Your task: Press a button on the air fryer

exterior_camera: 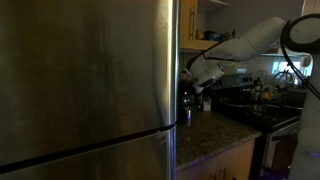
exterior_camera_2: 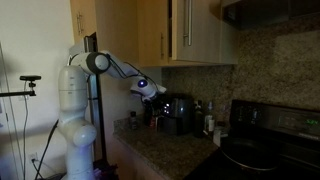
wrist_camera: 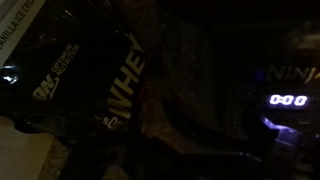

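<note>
The Ninja air fryer (exterior_camera_2: 180, 112) is standing on the granite countertop (exterior_camera_2: 170, 152), its display (wrist_camera: 287, 100) glowing. It is judged rigid, glossy and weighty, so it is calling for a light fingertip push, not a grasp. The gripper (exterior_camera_2: 154, 96) is hovering just beside it (fingers fully open). A whey container (wrist_camera: 125, 90) is sitting nearby, contents hidden.

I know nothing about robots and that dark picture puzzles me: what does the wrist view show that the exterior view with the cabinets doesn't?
Only the wrist view: a glowing digital display under NINJA lettering, and a dark container printed WHEY. Only that exterior view: the white arm, cabinets, stove. Both: the air fryer.
</note>
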Tool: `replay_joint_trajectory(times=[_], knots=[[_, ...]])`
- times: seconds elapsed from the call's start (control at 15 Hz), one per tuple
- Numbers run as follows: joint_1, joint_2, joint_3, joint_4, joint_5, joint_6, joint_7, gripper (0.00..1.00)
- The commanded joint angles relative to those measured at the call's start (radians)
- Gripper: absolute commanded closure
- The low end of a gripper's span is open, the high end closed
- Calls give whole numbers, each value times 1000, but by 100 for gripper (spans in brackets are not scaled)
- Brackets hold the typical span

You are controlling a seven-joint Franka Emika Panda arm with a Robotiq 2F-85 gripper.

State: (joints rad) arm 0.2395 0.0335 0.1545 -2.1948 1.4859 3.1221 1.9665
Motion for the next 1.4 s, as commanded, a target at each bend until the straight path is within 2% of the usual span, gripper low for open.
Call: replay_joint_trajectory(times=[0.0, 0.27, 0.4, 0.6, 0.67, 0.73, 0.87, 1.33], knots=[[0, -13, 2, -56, -61, -20, 60, 0], [-4, -4, -11, -190, -260, -34, 234, 0], [-15, 5, 9, -162, -223, -18, 203, 0], [-16, 8, 6, -181, -232, -19, 216, 0], [-17, -2, 6, -176, -224, -6, 220, 0], [-4, -29, -5, -165, -169, -1, 185, 0], [1, -75, -4, -180, -152, 28, 190, 0], [-20, -70, 16, -144, -184, 11, 205, 0]])
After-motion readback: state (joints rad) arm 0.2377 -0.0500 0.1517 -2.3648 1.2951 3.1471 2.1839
